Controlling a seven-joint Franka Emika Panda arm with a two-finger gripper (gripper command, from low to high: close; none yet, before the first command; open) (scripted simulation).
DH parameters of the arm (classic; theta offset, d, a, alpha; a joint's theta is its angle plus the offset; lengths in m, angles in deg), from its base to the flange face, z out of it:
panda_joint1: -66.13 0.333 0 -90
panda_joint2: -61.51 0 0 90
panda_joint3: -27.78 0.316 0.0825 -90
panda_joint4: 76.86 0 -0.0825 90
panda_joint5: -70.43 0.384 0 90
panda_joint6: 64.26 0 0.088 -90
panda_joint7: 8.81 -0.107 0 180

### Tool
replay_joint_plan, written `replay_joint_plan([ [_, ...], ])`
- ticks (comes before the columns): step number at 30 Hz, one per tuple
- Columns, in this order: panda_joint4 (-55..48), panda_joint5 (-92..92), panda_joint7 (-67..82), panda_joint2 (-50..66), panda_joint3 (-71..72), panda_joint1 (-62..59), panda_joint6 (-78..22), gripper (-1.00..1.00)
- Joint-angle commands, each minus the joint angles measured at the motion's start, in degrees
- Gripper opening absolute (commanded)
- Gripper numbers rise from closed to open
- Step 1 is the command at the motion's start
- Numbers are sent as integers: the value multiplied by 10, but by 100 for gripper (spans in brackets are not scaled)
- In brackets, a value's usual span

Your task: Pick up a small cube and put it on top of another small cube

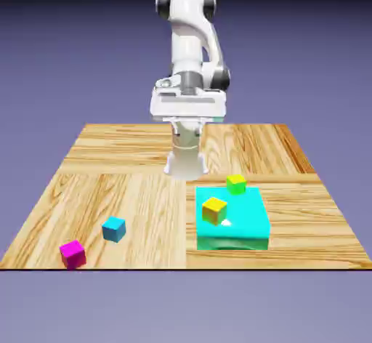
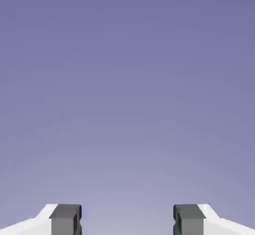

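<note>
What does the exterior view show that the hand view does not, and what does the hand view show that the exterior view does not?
Only the exterior view shows the wooden table, the teal block with the yellow cube and green cube on it, the blue cube and the magenta cube. Only the hand view shows the gripper with its fingertips wide apart and nothing between them. Both share the blue-violet backdrop.

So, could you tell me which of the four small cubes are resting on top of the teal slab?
The yellow cube and the lime cube: both sit on the teal slab. The lime cube stands at the slab's far edge; the blue cube and magenta cube lie on the table.
</note>
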Motion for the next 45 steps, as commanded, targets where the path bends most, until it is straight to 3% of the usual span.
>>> replay_joint_plan([
  [1,-10,13,-23,21,3,-19,-12,0],
  [22,-207,284,-506,449,70,-408,-268,0],
  [29,-224,328,-466,555,100,-410,-178,0],
  [30,-224,328,-466,555,100,-410,-178,-100],
  [36,-207,285,-505,451,71,-408,-266,-100],
  [45,-392,230,-600,525,61,-411,-358,-100],
])
